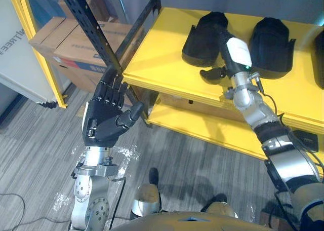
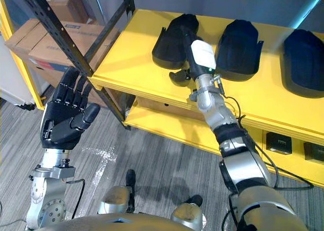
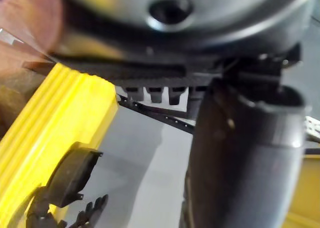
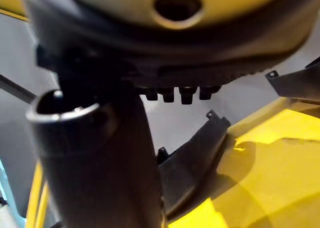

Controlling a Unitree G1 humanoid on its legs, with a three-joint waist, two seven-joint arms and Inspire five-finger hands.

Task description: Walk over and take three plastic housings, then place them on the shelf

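Where the nearer hand is reaching: right hand is lying on the yellow metal shelf, fingers straight, thumb splayed, gripping nothing.
Target bearing: leftmost black domed plastic housing is sitting just left of it, long axis running front-to-back.
Idle hand: left hand is hovering open, well apart.

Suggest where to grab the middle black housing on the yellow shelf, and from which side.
Likely its wide near end, pinched across both side walls. The middle housing lies hollow side up on the shelf, wide end toward the front edge, so come from the front and above. The right hand, open, is just left of it.
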